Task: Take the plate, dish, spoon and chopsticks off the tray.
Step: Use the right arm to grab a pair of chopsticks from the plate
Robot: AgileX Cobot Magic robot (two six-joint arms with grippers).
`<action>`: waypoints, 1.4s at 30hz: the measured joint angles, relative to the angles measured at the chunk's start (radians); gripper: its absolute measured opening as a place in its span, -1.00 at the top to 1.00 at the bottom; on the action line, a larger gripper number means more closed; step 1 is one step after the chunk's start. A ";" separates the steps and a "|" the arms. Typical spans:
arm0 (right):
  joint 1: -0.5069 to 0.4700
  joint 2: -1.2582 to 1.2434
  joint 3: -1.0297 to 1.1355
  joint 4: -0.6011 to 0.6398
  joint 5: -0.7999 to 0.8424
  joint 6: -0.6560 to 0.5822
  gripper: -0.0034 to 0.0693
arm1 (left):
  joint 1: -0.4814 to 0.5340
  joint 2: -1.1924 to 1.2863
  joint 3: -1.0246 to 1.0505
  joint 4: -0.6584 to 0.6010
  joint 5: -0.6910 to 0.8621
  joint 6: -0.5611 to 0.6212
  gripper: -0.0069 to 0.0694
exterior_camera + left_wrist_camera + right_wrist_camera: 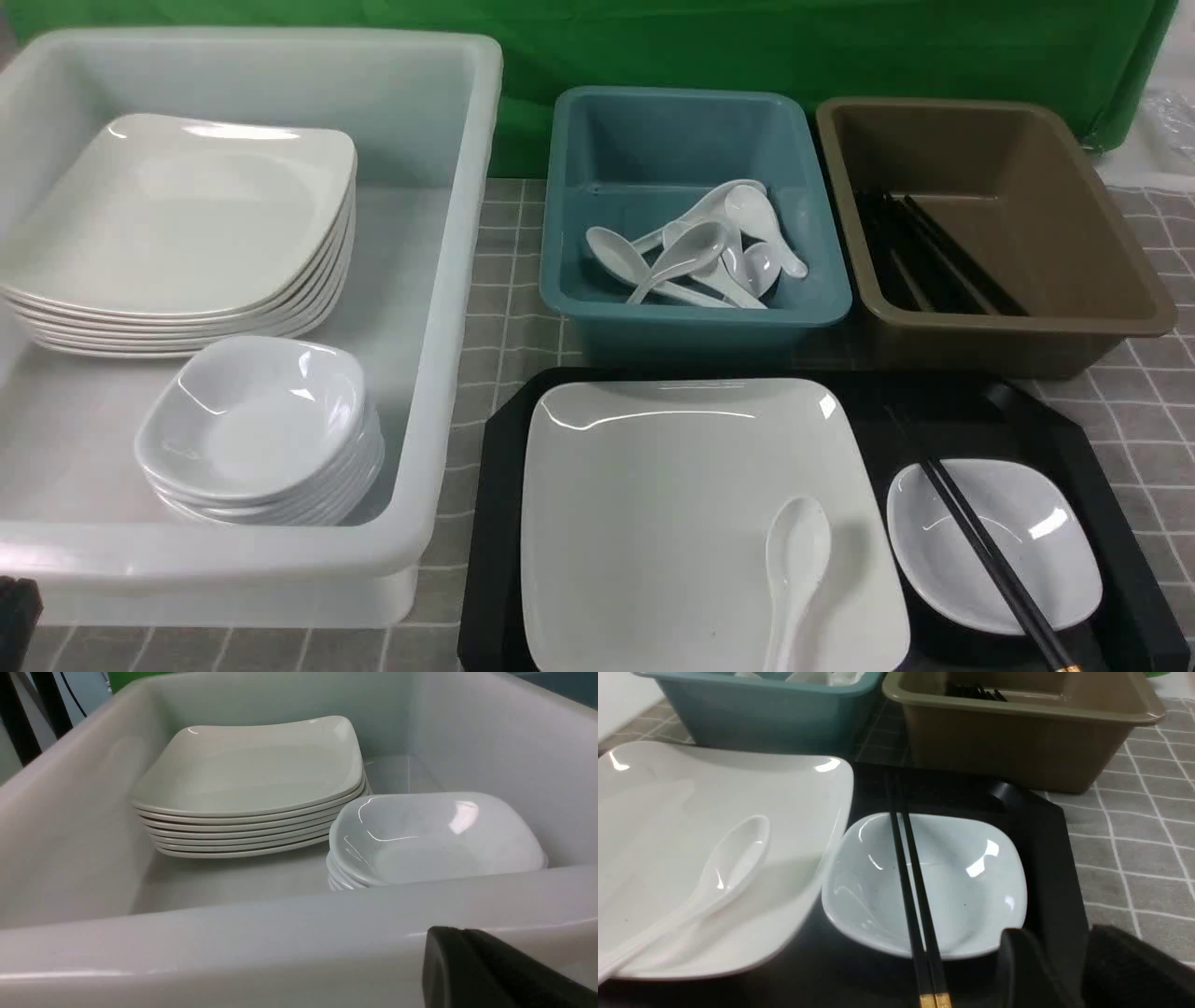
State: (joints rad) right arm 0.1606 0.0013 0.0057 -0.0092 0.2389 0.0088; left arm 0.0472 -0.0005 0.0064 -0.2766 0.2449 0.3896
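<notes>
The black tray lies near the front at the right. On its left part rests the large white plate, and the white spoon lies bowl-up on the plate's near right corner. To the right sits the small dish, with the black chopsticks laid across it, gold bands toward me. My right gripper hangs open and empty by the dish's near corner, over the tray's rim and right of the chopsticks. My left gripper is shut on nothing, just outside the white bin's near wall.
A big white bin at the left holds a stack of plates and a stack of dishes. Behind the tray stand a teal bin with several spoons and a brown bin with chopsticks.
</notes>
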 joint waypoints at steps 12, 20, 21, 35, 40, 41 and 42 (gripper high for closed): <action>0.000 0.000 0.000 0.000 0.000 0.000 0.25 | 0.000 0.000 0.000 0.000 0.000 0.000 0.78; 0.000 0.000 0.000 0.000 0.000 0.001 0.25 | 0.000 0.000 0.000 0.000 0.000 0.000 0.78; 0.000 0.000 0.000 0.000 0.000 0.001 0.25 | 0.000 0.000 0.000 0.000 0.000 0.000 0.78; 0.000 0.000 0.000 0.000 0.000 0.001 0.25 | 0.000 0.000 0.000 -0.350 -0.174 -0.165 0.78; 0.000 0.000 0.000 0.000 -0.001 0.001 0.25 | 0.000 0.000 0.000 -0.539 -0.296 -0.295 0.78; 0.000 0.000 0.000 0.000 -0.001 0.001 0.25 | 0.000 0.000 0.000 -0.541 -0.296 -0.299 0.78; 0.000 0.000 0.000 0.000 -0.001 0.001 0.25 | 0.000 -0.001 -0.014 -0.544 -0.286 -0.322 0.78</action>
State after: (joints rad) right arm 0.1606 0.0013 0.0057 -0.0092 0.2378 0.0097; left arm 0.0472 -0.0013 -0.0080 -0.8205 -0.0408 0.0672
